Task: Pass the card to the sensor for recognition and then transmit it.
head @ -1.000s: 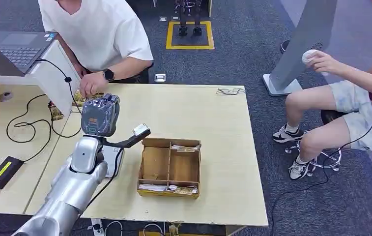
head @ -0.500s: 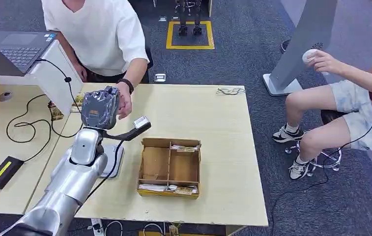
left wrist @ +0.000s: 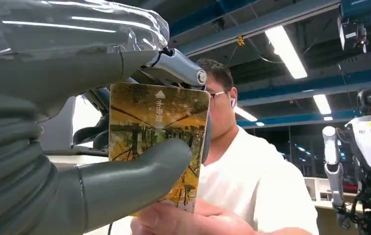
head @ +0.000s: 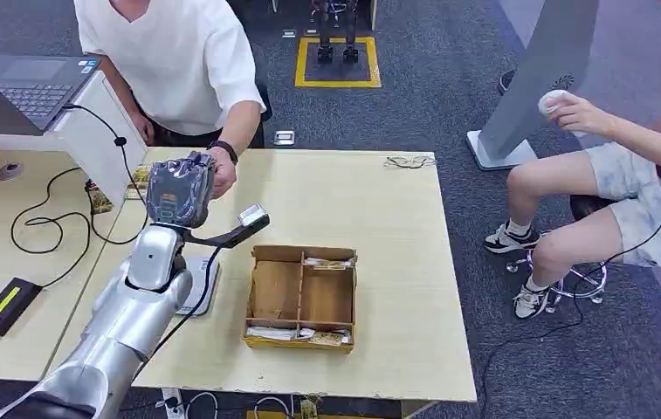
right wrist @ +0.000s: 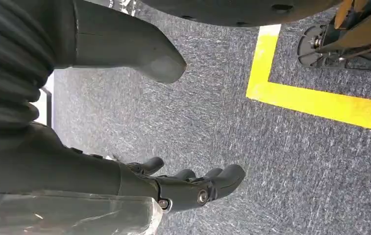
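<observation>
L hand [head: 180, 190] is raised over the far-left part of the table [head: 379, 218], palm away from the head cam. Wrist view: thumb [left wrist: 134, 176] presses the card [left wrist: 160, 142] against the darker fingers behind it, so the card is pinched upright. Card face is a yellow-brown print w/ dark lines, a small white arrow at its upper edge and white characters under it, too small to read.

A person in a white tee [head: 174, 61] leans in from the far side; their hand [head: 220, 175], w/ a dark watch at the wrist, is at the L hand. In the wrist view their fingers [left wrist: 183, 221] touch the card's lower edge.

R hand [right wrist: 193, 188] hangs over grey carpet [right wrist: 212, 122] beside a yellow floor line [right wrist: 320, 103]; fingers loosely curled and apart, thumb held off from them, nothing in it.

On the table: sensor pad [head: 197, 286] under the L forearm, wooden tray [head: 302, 297] w/ dividers just beside it, more cards lying in its near and far compartments. Laptop [head: 21, 87] at far left. A 2nd person [head: 623, 175] sits well off to the right. No brand text legible anywhere.
</observation>
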Tool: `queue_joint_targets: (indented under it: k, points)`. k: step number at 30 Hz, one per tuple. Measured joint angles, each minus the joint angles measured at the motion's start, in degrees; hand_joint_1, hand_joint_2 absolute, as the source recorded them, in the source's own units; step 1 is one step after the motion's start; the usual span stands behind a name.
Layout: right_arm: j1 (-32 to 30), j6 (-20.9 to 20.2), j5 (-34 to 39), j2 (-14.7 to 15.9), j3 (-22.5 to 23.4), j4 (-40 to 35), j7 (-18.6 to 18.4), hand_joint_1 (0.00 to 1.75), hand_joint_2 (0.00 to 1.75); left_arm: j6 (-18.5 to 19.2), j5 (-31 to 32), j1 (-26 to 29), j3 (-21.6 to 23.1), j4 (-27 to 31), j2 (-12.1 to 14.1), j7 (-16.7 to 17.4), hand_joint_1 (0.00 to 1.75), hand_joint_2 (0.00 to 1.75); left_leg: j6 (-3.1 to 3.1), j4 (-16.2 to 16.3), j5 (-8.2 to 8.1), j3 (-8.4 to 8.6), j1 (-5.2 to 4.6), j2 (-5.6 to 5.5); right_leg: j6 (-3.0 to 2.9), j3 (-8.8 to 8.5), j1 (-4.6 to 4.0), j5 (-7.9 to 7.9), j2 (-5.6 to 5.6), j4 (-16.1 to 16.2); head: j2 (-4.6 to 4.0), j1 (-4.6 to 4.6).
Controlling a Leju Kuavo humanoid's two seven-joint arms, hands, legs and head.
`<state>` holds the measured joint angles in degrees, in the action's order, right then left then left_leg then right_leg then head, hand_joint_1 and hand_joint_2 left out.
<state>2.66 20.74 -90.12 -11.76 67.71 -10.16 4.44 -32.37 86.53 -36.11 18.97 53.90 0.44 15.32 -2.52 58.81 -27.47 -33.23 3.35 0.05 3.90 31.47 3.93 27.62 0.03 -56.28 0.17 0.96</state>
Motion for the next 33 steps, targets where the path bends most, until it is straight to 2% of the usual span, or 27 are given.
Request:
queue_joint_targets:
  k: [4,9,10,11,15,21,25,30,33]
  points:
    - [0.0,0.0,0.02,0.0,-0.13,0.0,-0.02,0.0,1.75,0.04,-2.47,-0.01,0.0,-0.11,-0.04,-0.44,1.75,1.75,0.0,0.0,0.0,-0.01,0.0,0.0,0.0,0.01,0.0,0.0,0.0,0.0,0.0,0.0]
    - [-0.01,0.02,0.02,0.0,-0.31,0.0,-0.02,0.0,1.75,0.04,-2.71,0.0,0.0,-0.13,-0.04,-0.44,1.75,1.75,0.0,0.0,0.0,-0.01,0.0,0.0,0.0,0.01,0.0,0.0,0.0,0.0,0.0,0.0]
    - [-0.01,0.02,0.02,0.02,-0.35,0.0,-0.02,0.0,1.75,0.04,-2.8,0.0,0.0,-0.13,-0.04,-0.44,1.48,1.75,0.0,0.0,0.0,-0.01,0.0,0.0,0.0,0.01,0.0,0.0,0.0,0.0,0.0,0.0]
    - [0.0,0.02,0.02,0.02,-0.35,0.0,-0.02,0.0,1.75,0.04,-3.06,0.0,0.0,-0.13,-0.04,-0.44,0.0,1.75,0.0,0.0,0.0,-0.01,0.0,0.0,0.0,0.01,0.0,0.0,0.0,0.0,0.0,0.0]
    - [0.0,0.02,0.13,0.02,-0.42,0.0,-0.24,0.0,1.75,-0.37,-4.22,0.01,0.02,-0.26,-0.04,-1.07,0.0,1.75,0.0,0.0,0.0,-0.03,0.0,0.0,0.0,0.01,0.0,0.0,-0.01,0.0,0.0,0.0]
    - [-0.02,0.09,0.9,0.05,-0.39,0.02,0.02,0.0,1.75,-3.0,-6.21,1.4,0.02,0.63,0.13,-2.89,0.0,1.75,0.0,0.0,0.0,-0.04,0.0,0.0,0.0,0.01,0.0,0.0,-0.01,0.0,0.0,0.0]
    - [-0.1,0.2,1.93,0.05,-0.35,0.07,0.35,0.0,1.75,-4.0,-9.42,4.88,0.02,5.82,1.01,-5.92,0.0,1.75,-0.01,0.0,-0.02,-0.05,0.0,0.0,0.0,0.02,0.0,0.01,0.0,0.0,0.0,0.0]
    - [-0.25,0.31,2.36,0.05,-0.22,0.07,0.57,0.0,1.75,-4.02,-10.91,8.57,0.02,11.48,2.01,-6.82,0.0,1.75,-0.01,0.0,-0.02,-0.1,0.0,-0.01,0.02,0.04,0.0,0.02,-0.03,0.0,0.0,0.0]
    - [-0.36,0.39,3.26,0.05,-0.02,0.07,0.77,0.0,1.75,-4.28,-13.0,10.99,0.04,15.16,2.56,-9.24,0.0,1.75,-0.01,-0.01,-0.02,-0.09,0.0,-0.01,0.02,0.04,0.0,0.02,-0.02,0.0,0.0,0.0]
